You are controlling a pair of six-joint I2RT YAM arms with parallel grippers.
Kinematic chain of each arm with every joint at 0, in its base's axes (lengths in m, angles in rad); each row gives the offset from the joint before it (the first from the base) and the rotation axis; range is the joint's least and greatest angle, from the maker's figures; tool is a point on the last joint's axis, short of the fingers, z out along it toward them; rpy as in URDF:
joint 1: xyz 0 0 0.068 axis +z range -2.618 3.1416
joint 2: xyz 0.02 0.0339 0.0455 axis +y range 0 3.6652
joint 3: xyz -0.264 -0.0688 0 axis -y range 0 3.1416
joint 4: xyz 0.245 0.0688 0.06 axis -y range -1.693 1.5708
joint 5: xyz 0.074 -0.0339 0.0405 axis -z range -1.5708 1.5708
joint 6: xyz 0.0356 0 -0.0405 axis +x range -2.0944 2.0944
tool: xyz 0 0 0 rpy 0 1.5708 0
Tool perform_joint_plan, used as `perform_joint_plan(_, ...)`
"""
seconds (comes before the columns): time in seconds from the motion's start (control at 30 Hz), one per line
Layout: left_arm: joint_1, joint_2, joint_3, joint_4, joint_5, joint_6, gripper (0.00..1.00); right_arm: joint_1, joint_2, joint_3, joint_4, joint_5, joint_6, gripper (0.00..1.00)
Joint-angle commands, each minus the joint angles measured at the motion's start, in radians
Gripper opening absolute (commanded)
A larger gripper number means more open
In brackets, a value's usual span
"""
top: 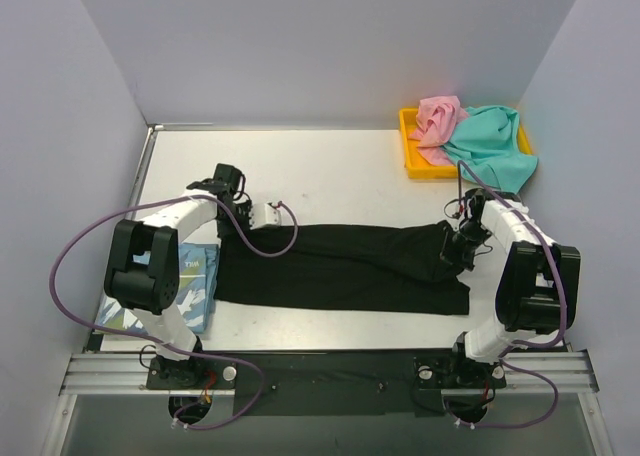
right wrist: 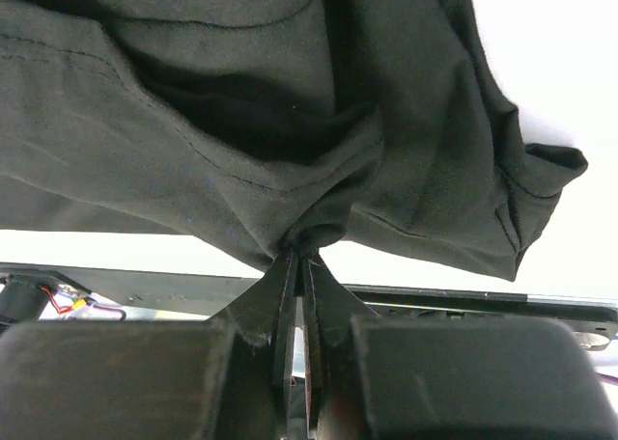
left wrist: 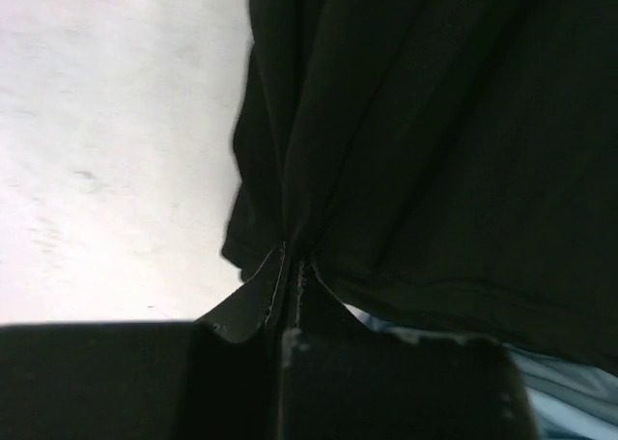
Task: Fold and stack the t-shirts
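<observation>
as both arms reach in over the white table (top: 340,171), a black t-shirt (top: 340,268) lies stretched in a long band across the middle of the surface, pinched at either end. the left gripper (top: 233,232) is closed tight on the shirt's left edge; the left wrist view shows its fingers (left wrist: 246,310) pressed together with a gather of black cloth rising from between them. the right gripper (top: 457,248) is likewise clamped on the shirt's right end, where the right wrist view shows the fabric bunched into a knot at the fingertips, with stitched hems creasing away to either side. a light blue t-shirt (top: 197,284) with white lettering lies folded flat at the table's near left, just beside the black shirt's left end and partly under the left arm; a strip of it shows at the lower right of the left wrist view. at the far right corner, a pink t-shirt (top: 437,118) and a teal t-shirt (top: 492,146) sit crumpled together in a yellow tray (top: 411,144), the teal one spilling over its right rim.
</observation>
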Motion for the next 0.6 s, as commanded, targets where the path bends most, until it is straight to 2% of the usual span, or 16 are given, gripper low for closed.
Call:
perform_joint_plan(0.0,0.002,-0.035,-0.033,-0.09,0.02,0.077,0.0,0.003,-0.003,-0.023,-0.042,-0.014,0.018,0.0)
perform_joint_plan(0.2,0.002,-0.019,-0.037,-0.053,-0.021,0.122,0.0,0.005,0.012,-0.026,-0.025,-0.004,0.022,0.0)
perform_joint_plan(0.27,0.0,-0.016,-0.025,-0.062,-0.015,0.128,0.25,0.005,0.014,-0.026,-0.025,-0.002,0.021,0.0)
perform_joint_plan(0.3,0.002,-0.018,-0.024,-0.07,-0.002,0.142,0.44,0.005,0.014,-0.031,-0.023,-0.002,0.024,0.0)
perform_joint_plan(0.37,0.013,-0.021,-0.005,-0.084,0.024,0.151,0.57,0.005,0.011,-0.037,-0.019,-0.001,0.025,0.0)
perform_joint_plan(0.43,0.028,-0.022,0.056,-0.142,0.104,0.159,0.64,0.005,0.012,-0.036,-0.013,0.006,0.025,0.0)
perform_joint_plan(0.57,0.018,0.002,0.286,-0.401,0.286,0.189,0.68,0.003,0.017,-0.023,0.001,0.013,0.039,0.0)
